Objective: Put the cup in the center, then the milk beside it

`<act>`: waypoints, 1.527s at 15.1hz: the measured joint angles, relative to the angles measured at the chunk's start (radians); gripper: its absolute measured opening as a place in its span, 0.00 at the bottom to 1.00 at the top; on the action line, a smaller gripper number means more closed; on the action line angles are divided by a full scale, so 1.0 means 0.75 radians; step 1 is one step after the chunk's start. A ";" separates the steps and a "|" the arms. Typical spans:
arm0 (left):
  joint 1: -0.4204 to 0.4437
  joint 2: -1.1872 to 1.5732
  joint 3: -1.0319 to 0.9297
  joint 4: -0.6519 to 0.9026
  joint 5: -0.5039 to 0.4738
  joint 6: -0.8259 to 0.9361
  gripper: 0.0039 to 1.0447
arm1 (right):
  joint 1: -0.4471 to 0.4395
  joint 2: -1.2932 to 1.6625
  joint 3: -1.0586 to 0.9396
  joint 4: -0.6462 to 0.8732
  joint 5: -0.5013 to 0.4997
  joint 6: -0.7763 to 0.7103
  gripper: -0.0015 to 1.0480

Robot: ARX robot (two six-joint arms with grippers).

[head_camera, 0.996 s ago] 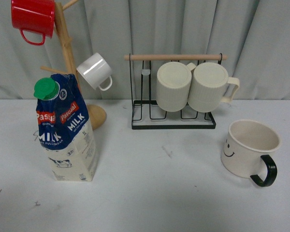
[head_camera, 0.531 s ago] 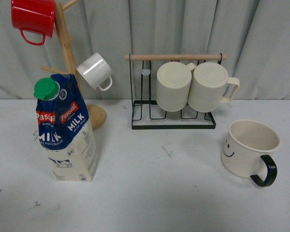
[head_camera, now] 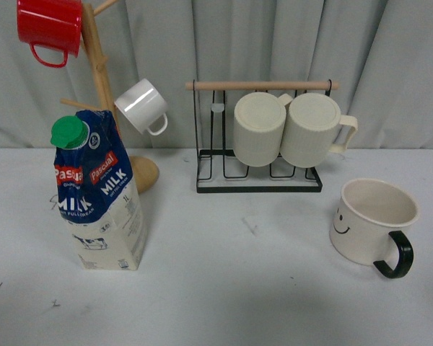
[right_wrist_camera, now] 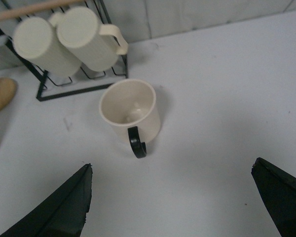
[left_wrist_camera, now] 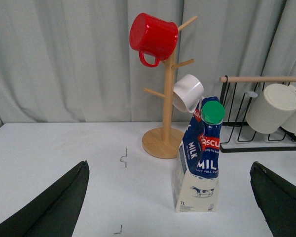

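Observation:
The cup (head_camera: 372,220), a wide cream mug with a smiley face and a black loop handle (head_camera: 395,256), stands upright at the right of the table. In the right wrist view the cup (right_wrist_camera: 130,108) sits ahead of my open right gripper (right_wrist_camera: 172,202), apart from it, its handle toward the fingers. The milk (head_camera: 101,194), a blue-and-cream carton with a green cap, stands upright at the left. My left gripper (left_wrist_camera: 170,202) is open, the milk (left_wrist_camera: 200,158) standing beyond and between its wide-spread fingers (left_wrist_camera: 54,202), untouched. Neither arm shows in the front view.
A black wire rack (head_camera: 258,176) with a wooden bar holds two ribbed cream mugs (head_camera: 289,130) at the back centre. A wooden mug tree (head_camera: 101,79) behind the milk carries a red mug (head_camera: 49,25) and a small white mug (head_camera: 141,106). A grey curtain hangs behind the table.

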 joint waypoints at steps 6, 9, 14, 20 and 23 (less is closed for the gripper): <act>0.000 0.000 0.000 0.000 0.001 0.000 0.94 | 0.044 0.794 0.450 0.048 0.028 0.007 0.94; 0.000 0.000 0.000 0.000 0.001 0.000 0.94 | 0.061 1.123 0.659 -0.066 0.008 0.043 0.94; 0.000 0.000 0.000 0.000 0.000 0.001 0.94 | 0.097 1.485 0.951 -0.127 0.042 0.087 0.94; 0.000 0.000 0.000 0.000 0.000 0.000 0.94 | 0.210 1.769 1.167 -0.242 0.102 0.134 0.94; 0.000 0.000 0.000 0.000 0.001 0.000 0.94 | 0.225 1.844 1.218 -0.273 0.207 0.133 0.53</act>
